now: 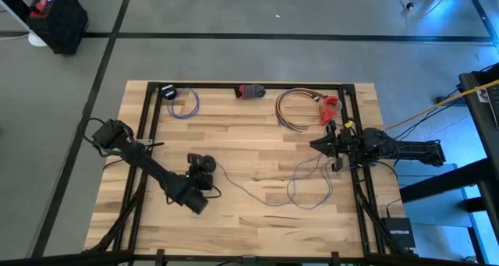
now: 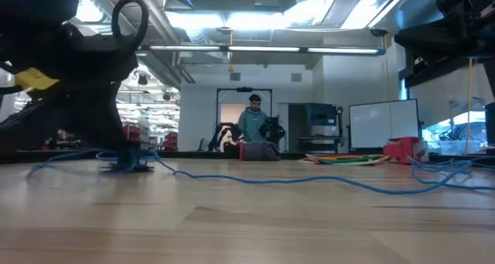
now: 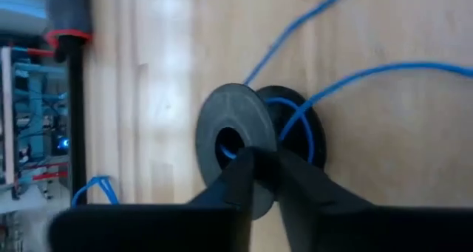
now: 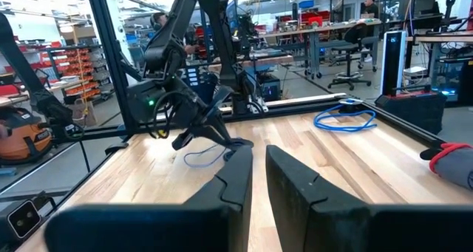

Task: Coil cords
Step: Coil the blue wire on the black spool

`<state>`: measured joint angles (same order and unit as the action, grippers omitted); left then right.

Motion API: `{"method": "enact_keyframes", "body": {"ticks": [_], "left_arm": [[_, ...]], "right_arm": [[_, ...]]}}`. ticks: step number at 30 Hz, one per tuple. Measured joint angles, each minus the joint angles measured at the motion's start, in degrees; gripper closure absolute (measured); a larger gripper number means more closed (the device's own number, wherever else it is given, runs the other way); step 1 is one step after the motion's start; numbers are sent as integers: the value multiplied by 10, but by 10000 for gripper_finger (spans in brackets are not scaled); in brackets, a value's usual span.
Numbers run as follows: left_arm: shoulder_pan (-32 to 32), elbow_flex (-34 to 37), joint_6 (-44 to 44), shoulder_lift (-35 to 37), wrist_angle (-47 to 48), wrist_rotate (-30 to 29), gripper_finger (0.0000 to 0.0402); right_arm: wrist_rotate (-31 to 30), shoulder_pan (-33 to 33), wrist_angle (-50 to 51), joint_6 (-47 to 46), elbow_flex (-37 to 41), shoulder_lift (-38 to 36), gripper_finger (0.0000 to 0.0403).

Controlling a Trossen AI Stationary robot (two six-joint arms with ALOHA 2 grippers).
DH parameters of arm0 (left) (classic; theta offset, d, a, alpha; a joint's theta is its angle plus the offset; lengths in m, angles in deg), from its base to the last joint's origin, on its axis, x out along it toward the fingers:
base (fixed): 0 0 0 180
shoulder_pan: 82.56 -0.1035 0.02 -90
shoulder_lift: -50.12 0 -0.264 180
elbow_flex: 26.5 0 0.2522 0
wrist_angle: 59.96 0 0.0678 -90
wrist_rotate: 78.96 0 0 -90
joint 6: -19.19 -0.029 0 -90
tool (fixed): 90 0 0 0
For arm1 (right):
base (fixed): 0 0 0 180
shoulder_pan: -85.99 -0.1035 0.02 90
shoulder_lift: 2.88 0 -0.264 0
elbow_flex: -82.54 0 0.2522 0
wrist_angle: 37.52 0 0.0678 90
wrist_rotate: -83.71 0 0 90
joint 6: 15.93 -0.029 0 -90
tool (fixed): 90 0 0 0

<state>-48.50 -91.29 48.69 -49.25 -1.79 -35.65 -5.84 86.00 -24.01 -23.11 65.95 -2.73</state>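
On the light butcher-block wooden table [image 1: 257, 203], the long thin blue-lilac wire [image 1: 269, 200] trails from the narrowly parted, empty right gripper [image 1: 318, 145] across to its black round spool disc [image 3: 235, 142], whose rim the left gripper [image 3: 264, 167] pinches shut.

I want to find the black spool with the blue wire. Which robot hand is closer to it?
The left. The left gripper is pinched right on the black spool, while the right gripper hovers far across the table, near the wire's loose loops.
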Motion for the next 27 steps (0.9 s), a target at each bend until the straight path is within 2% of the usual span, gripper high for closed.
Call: {"method": "enact_keyframes", "body": {"ticks": [11,19,27], "left_arm": [[-4,-2,56,0,1,3,396],[-5,-33,56,20,12,16,399],[-5,-39,127,59,7,34,402]], "right_arm": [[0,0,-1,-3,0,0,356],[11,0,-7,-20,0,0,356],[10,0,-41,44,0,0,356]]}}
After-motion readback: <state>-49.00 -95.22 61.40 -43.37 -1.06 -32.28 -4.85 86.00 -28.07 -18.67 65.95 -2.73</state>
